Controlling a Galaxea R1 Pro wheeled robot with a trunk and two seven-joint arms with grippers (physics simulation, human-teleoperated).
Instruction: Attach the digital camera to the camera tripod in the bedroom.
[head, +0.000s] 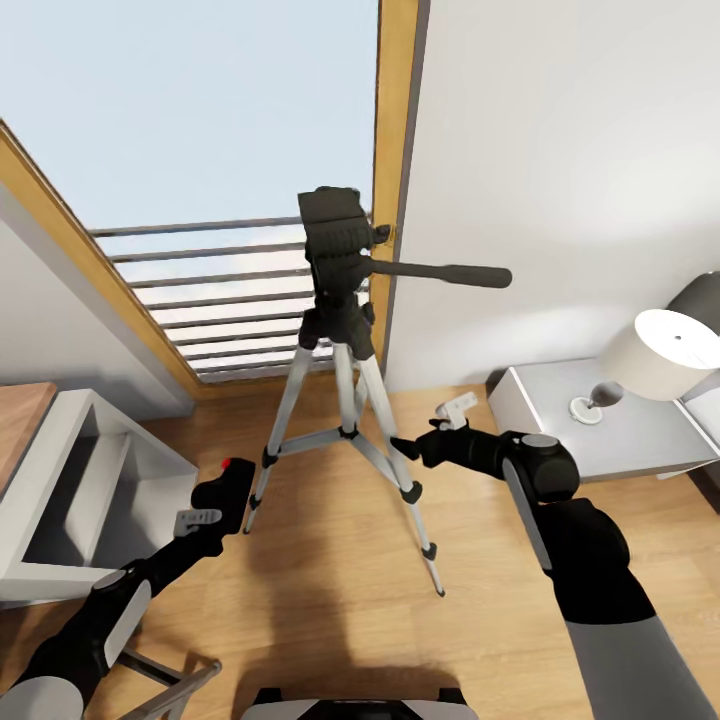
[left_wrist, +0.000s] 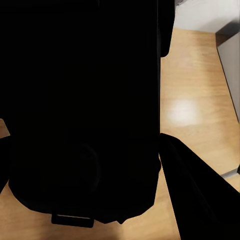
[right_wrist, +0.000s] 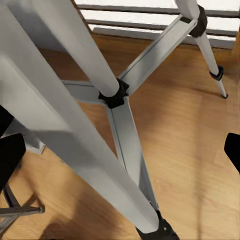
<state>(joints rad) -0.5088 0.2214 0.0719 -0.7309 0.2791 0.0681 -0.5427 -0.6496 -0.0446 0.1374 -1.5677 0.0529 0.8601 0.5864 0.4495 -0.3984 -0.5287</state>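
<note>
The camera tripod (head: 340, 300) stands on the wood floor before the window, silver legs spread, black head on top, its pan handle (head: 450, 272) pointing right. Low and left of it, my left gripper (head: 215, 515) is shut on the digital camera (head: 228, 492), whose red button (head: 227, 464) faces up. In the left wrist view the camera's black body (left_wrist: 80, 100) blocks most of the picture, with one finger (left_wrist: 195, 195) beside it. My right gripper (head: 405, 447) is open close to the tripod's right leg. In the right wrist view a silver leg (right_wrist: 75, 115) runs between its spread fingertips.
A grey nightstand (head: 560, 400) with a white lamp (head: 665, 355) stands at the right wall. A white shelf unit (head: 60, 480) is at the left, a low grey metal frame (head: 165, 680) near my base. The window railing (head: 220, 290) lies behind the tripod.
</note>
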